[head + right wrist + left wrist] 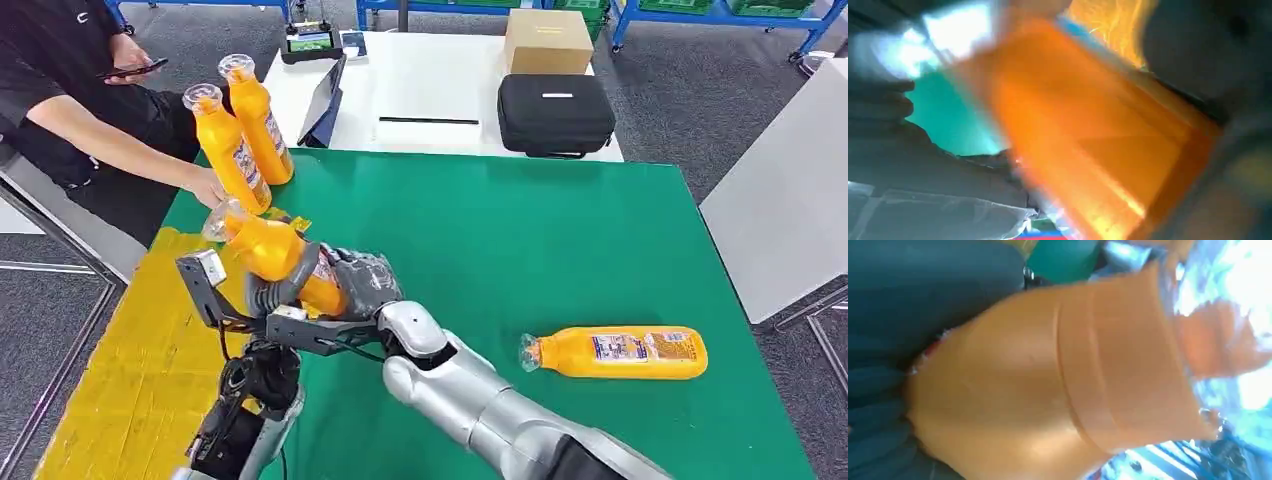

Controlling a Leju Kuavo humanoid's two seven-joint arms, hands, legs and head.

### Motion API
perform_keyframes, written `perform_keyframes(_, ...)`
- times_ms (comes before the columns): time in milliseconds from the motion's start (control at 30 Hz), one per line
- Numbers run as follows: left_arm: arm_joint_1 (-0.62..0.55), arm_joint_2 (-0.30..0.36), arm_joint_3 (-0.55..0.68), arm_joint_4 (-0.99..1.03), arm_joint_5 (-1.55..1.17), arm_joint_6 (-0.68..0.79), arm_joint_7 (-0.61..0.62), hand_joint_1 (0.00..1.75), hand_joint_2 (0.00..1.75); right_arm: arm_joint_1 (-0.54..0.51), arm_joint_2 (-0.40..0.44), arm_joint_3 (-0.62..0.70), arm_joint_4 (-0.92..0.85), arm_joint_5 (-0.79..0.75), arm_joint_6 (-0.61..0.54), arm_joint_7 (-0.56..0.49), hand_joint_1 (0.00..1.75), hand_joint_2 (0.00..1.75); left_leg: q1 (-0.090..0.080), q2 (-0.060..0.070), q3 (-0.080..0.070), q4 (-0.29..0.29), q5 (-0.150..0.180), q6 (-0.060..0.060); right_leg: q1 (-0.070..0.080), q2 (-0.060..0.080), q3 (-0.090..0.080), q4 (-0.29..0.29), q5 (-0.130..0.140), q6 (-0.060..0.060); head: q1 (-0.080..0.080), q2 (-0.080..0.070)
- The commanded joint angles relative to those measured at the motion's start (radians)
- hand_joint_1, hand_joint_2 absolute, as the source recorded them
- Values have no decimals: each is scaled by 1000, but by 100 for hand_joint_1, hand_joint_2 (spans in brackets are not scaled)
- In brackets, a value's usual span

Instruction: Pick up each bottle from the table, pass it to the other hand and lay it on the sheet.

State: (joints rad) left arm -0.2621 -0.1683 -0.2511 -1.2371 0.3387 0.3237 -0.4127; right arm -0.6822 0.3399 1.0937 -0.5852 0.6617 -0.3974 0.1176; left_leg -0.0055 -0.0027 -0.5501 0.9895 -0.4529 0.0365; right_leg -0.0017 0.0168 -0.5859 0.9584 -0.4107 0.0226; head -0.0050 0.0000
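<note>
Handover in mid-air: held bottle (pixel 275 255) above yellow sheet (pixel 130 370) edge, clasped by right hand (pixel 345 285) and left hand (pixel 265 300) together. Risk: early release, slippery body drops, rolls off sheet.

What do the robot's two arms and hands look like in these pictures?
The right arm is smooth, rounded silver metal; the right hand is dark grey. The left arm is black with exposed cables and a grey bracket; the left hand is grey.
</note>
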Motion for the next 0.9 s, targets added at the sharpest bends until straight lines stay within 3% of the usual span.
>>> perform_keyframes(33,-73,100,141,-80,-350,163,-44,175,175,216,-139,-154,-177,211,-2,-28,0,0,3,-3,3,-1,-1,-3,2,-4,5,-3,-1,-1,0,0)
perform_keyframes(100,-67,98,164,-83,-360,142,-46,175,175,239,-157,-183,-221,238,21,-33,0,0,2,-7,5,-3,0,-2,2,-8,7,-4,-2,0,0,0)
perform_keyframes(433,-74,84,160,-72,-414,166,-42,175,175,258,-140,-233,-229,282,35,-37,0,0,1,-3,0,0,-1,-2,0,-3,2,0,-1,0,0,0)
perform_keyframes(567,-102,128,171,-9,-707,327,-41,175,175,374,-238,-408,-480,326,13,-66,0,0,1,-6,0,0,0,-2,1,-6,3,-1,-1,0,0,0)
perform_keyframes(733,-162,126,242,118,-1381,374,140,175,175,479,-305,-598,-777,351,-5,-102,0,0,0,-8,0,0,0,-2,0,-8,3,0,-2,0,0,0)
perform_keyframes(800,-197,163,179,273,-1646,369,285,175,175,497,-342,-645,-854,350,15,-104,0,0,0,-7,-1,0,0,-1,0,-7,1,0,-1,0,0,0)
perform_keyframes(900,-237,195,29,489,-1768,318,392,175,175,542,-393,-682,-868,347,10,-123,0,0,-1,-9,2,-1,0,-2,-1,-10,5,-1,-2,0,0,0)
